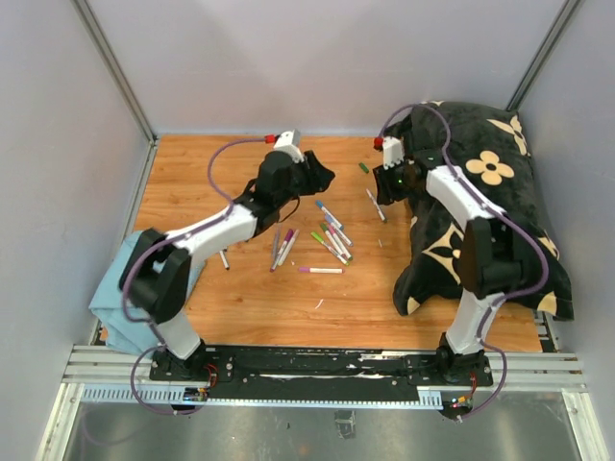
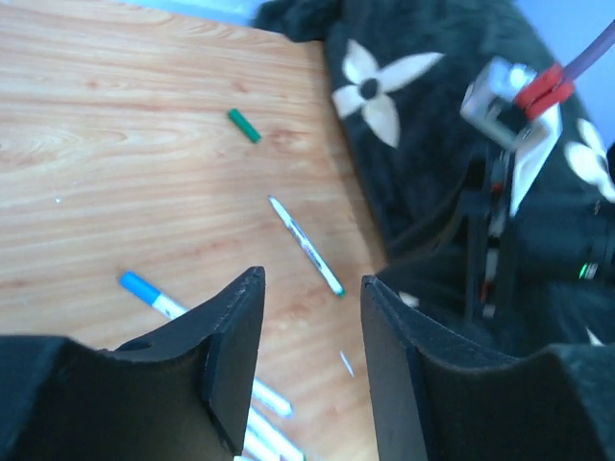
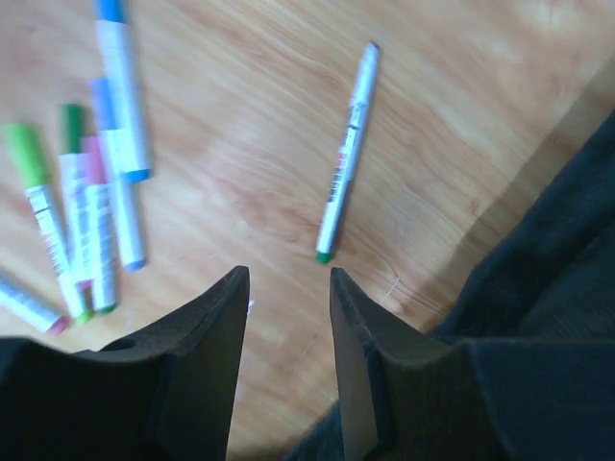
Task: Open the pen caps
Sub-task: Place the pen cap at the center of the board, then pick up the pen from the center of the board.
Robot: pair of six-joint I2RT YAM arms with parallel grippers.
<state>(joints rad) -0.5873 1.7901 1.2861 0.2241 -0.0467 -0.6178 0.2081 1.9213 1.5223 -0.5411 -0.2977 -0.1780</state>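
A loose green pen cap lies on the wooden table at the back; it also shows in the left wrist view. A white pen barrel with its cap off lies near it. Several capped pens lie in a cluster at the middle, with blue, light green and pink caps. My left gripper is open and empty above the table, left of the barrel. My right gripper is open and empty just above the barrel's green end.
A black cushion with cream flowers fills the right side, right beside my right arm. A blue cloth lies at the left edge. More pens lie at the middle, one pink-capped, one near my left arm.
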